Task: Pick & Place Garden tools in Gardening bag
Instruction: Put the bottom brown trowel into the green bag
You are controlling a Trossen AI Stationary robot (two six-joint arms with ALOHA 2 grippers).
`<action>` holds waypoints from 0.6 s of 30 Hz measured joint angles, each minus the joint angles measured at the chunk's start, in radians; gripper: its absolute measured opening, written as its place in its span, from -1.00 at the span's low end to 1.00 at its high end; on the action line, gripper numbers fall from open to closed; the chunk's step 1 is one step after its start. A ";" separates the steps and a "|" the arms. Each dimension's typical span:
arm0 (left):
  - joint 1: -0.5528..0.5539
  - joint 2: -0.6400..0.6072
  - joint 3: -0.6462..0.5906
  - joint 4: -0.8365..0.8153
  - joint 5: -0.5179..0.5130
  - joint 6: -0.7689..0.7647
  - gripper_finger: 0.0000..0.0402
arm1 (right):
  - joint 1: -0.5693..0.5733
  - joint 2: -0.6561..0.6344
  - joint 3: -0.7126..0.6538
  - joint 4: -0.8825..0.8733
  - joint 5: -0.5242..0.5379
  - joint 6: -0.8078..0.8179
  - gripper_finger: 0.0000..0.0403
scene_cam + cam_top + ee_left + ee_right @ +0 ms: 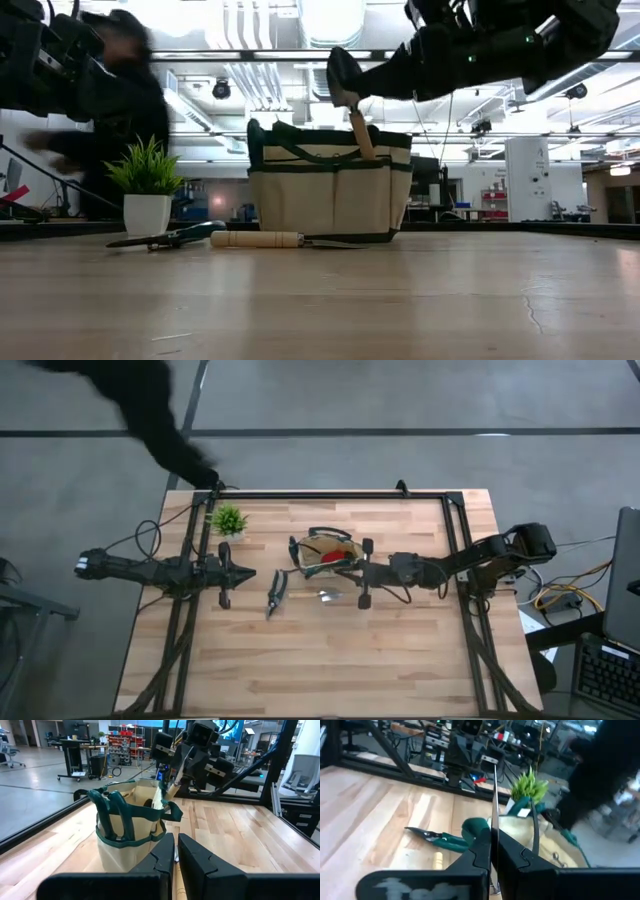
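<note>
Over gardening bag (322, 556) rim — right hand (345, 565), trowel (358, 133).

Both arms are dark, almost black, built from slim tube-like segments with thicker blocky joints, and thin black cables run along them. The left hand (172, 852) has two wide, flat, matte black fingers with stepped, angular edges, and the right hand (492, 847) has the same kind of fingers. The right arm's wrist block shows small pale plates and a small blue light.
</note>
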 joint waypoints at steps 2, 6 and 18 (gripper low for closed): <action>0.000 0.000 0.000 0.000 0.000 0.000 -0.85 | -0.005 0.000 -0.006 -0.002 0.025 0.037 -0.96; 0.000 0.000 0.000 0.000 0.000 0.000 -0.85 | -0.009 0.000 -0.019 -0.010 0.082 0.068 -0.94; 0.000 0.000 0.000 0.000 0.000 0.000 -0.85 | -0.010 0.000 -0.021 -0.058 0.242 0.243 -0.44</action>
